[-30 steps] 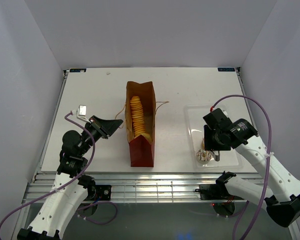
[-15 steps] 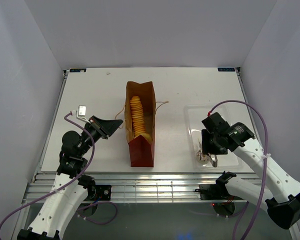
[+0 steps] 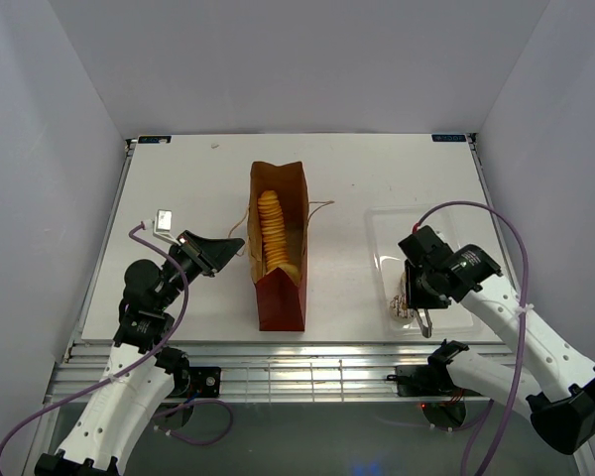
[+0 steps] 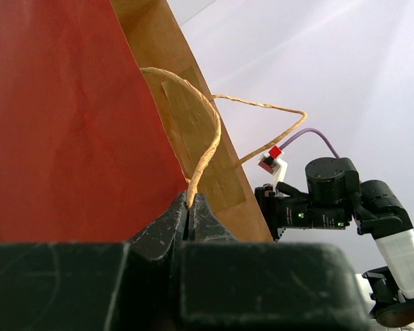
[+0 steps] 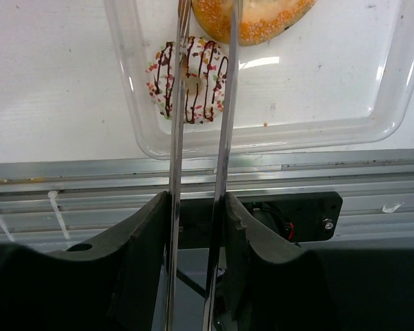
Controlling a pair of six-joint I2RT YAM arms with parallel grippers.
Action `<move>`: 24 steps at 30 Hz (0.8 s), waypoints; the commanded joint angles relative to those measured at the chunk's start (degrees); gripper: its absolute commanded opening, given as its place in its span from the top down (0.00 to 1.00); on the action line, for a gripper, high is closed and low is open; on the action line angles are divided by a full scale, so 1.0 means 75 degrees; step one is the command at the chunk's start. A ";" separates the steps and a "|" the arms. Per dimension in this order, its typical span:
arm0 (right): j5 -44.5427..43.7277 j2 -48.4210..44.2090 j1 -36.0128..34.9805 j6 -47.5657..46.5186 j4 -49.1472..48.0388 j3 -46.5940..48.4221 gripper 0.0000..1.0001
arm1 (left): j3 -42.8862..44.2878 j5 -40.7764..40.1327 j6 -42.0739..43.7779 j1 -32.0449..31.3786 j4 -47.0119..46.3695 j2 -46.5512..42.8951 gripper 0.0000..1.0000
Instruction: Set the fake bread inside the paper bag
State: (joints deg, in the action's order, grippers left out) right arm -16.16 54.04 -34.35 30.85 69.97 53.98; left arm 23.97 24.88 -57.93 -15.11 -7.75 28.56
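Over the white table (image 3: 178,178), your long ridged golden loaf (image 3: 271,233) is bagged, left gripper (image 4: 191,207) pinching a twine handle (image 4: 207,131) of the brown paper bag (image 3: 281,297); right gripper (image 5: 196,203) squeezes metal tongs (image 5: 176,138) over the unbagged whitish streaked pastry (image 5: 203,86).

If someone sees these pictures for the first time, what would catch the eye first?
The tall brown paper bag sits in the middle of the table, with the long ridged loaf inside it, and the left claw is shut on its twine handle. At the right near edge, the right claw holds metal tongs over a white brown-streaked pastry in the clear tray.
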 commanded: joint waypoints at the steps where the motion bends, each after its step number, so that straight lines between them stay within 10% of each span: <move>1: -0.0457 0.0165 0.0010 -0.0012 -0.0225 0.0384 0.61 | 0.0027 0.0127 0.0025 -0.0012 0.0072 -0.0046 1.00; 24: -0.0050 0.1033 0.0021 -0.1347 -0.0798 0.4509 0.71 | 0.0554 0.0116 0.0177 -0.0012 0.0506 0.0376 1.00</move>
State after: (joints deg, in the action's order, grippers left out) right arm -19.35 62.26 -34.30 23.57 68.12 83.35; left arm 25.67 24.91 -57.49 -15.11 -5.13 30.92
